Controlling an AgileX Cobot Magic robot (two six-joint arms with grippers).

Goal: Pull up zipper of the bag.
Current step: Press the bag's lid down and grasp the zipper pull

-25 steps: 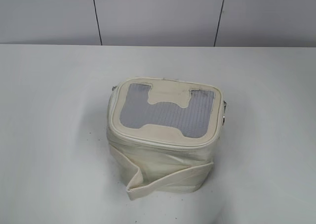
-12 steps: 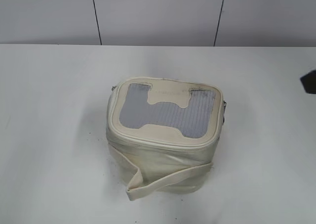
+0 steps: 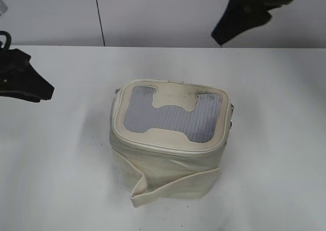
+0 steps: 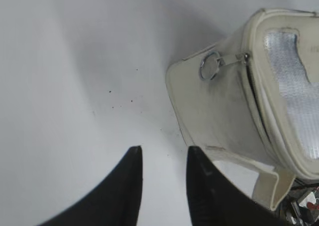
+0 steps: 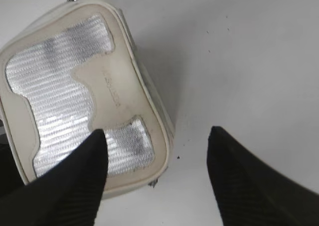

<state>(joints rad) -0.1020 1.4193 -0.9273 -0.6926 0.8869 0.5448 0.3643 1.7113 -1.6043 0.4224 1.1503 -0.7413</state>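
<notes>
The cream-white bag (image 3: 168, 144) stands mid-table, its lid with the grey mesh window (image 3: 173, 113) facing up and its strap (image 3: 173, 185) loose at the front. It also shows in the left wrist view (image 4: 224, 111) and the right wrist view (image 5: 75, 86). The zipper (image 4: 251, 81) runs under the lid rim, with a silver ring pull (image 4: 209, 66) hanging on the bag's left side. My left gripper (image 3: 43, 91) (image 4: 163, 153) is open and empty, left of the bag. My right gripper (image 3: 219, 37) (image 5: 155, 136) is open and empty, high above the bag's far right.
The white table (image 3: 275, 139) spreads all round the bag. A grey panelled wall (image 3: 163, 11) stands behind it. A small metal fitting (image 3: 232, 116) shows on the bag's right side.
Both arms have come into the exterior view: the left from the left edge, the right from the right edge up to the top. The bag has not moved.
</notes>
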